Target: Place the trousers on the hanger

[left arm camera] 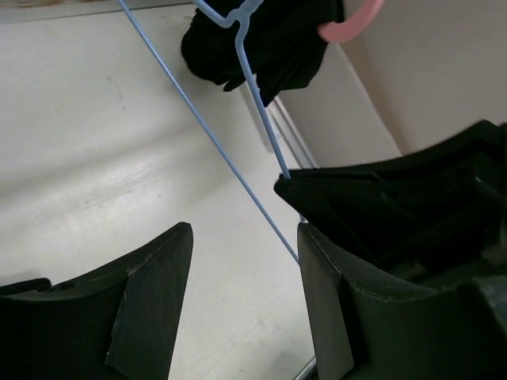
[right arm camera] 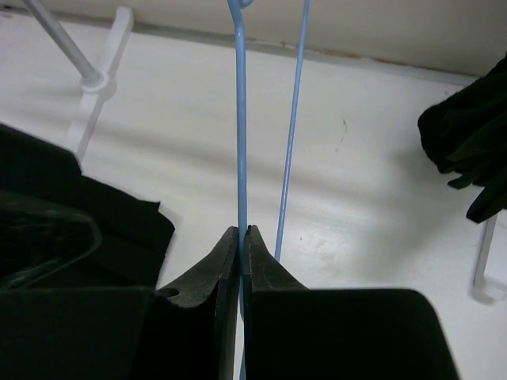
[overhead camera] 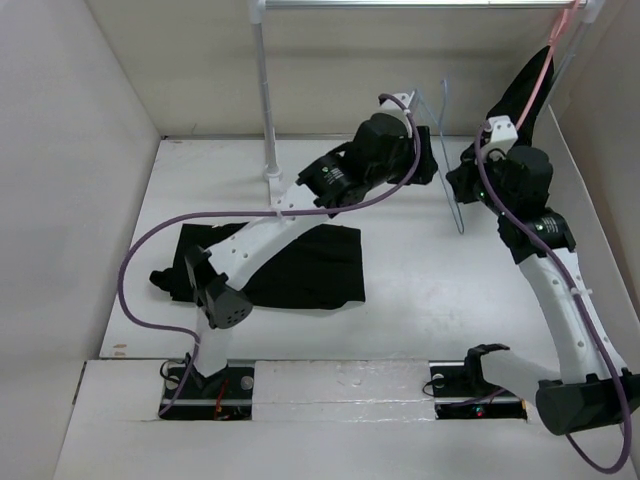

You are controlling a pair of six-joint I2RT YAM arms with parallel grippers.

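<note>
Both jaws of the right gripper (right arm camera: 242,234) pinch tight on a rod of the hanger (right arm camera: 240,119), a grip only its wrist view shows. The left gripper (left arm camera: 245,232) is part open and empty beside the hanger. The top view alone shows the trousers (overhead camera: 310,265) flat on the table (overhead camera: 420,280), well apart. Hanger readied — closing the left gripper on it looks next.

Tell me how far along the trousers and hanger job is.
Early on. Done: the right gripper is shut on the blue hanger. In hand: the left gripper is open by the hanger's rod. Left: the trousers lie on the table, not yet threaded on.
</note>
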